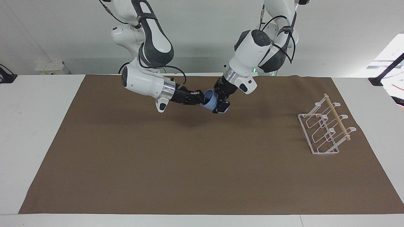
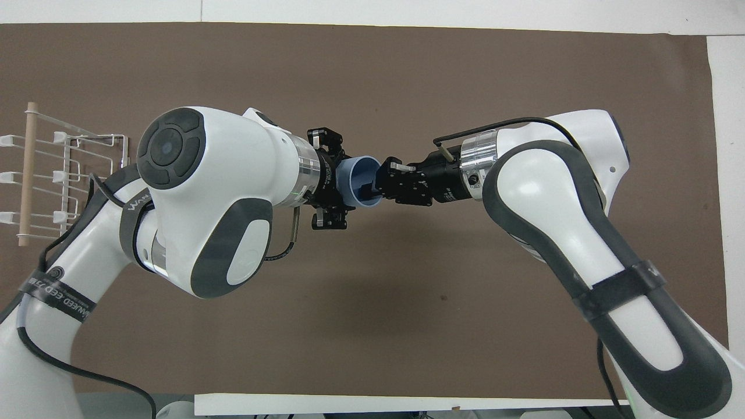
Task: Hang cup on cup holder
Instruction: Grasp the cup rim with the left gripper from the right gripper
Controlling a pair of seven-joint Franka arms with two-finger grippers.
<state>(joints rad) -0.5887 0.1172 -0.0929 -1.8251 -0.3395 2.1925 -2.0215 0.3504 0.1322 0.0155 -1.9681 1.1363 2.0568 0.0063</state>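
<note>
Over the brown mat [image 1: 189,164], both tools pinch the cup [image 1: 209,99], left tool [image 1: 220,102] hiding its base, right tool [image 1: 199,97] its rim.

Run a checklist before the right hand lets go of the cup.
1. Left hand shut on the cup: ok.
2. Right hand shut on the cup's rim: ok.
3. Cup held clear above the brown mat: ok.
4. Left grip firm enough to carry the cup alone: cannot tell.
5. Cup holder standing, prongs free of cups: ok.
6. Mat between cup and holder bare: ok.
</note>
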